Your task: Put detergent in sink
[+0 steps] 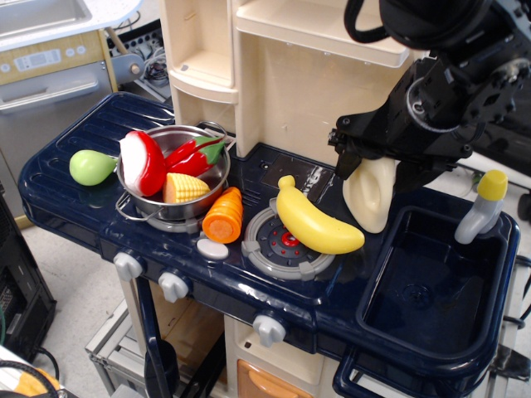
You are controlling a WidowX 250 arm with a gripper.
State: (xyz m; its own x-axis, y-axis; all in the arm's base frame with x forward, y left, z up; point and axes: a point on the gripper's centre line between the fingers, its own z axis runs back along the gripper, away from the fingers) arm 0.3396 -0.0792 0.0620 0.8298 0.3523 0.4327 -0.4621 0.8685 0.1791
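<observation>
The cream-white detergent jug [371, 201] stands on the navy counter just left of the sink [431, 290], leaning a little, with its base still on the counter. Its cap and handle are hidden behind my black gripper [375, 166]. The gripper has come down over the jug's top, and its fingers are not yet closed on the jug's sides. The deep navy sink basin lies at the right front and holds nothing that I can see.
A yellow banana [315, 222] lies across the grey burner [270, 245], right beside the jug. A grey faucet with a yellow top [481, 206] stands at the sink's far right. A pot [133, 211] of toy vegetables, a carrot [224, 215] and a green pear [90, 166] sit to the left. Cream shelving stands behind.
</observation>
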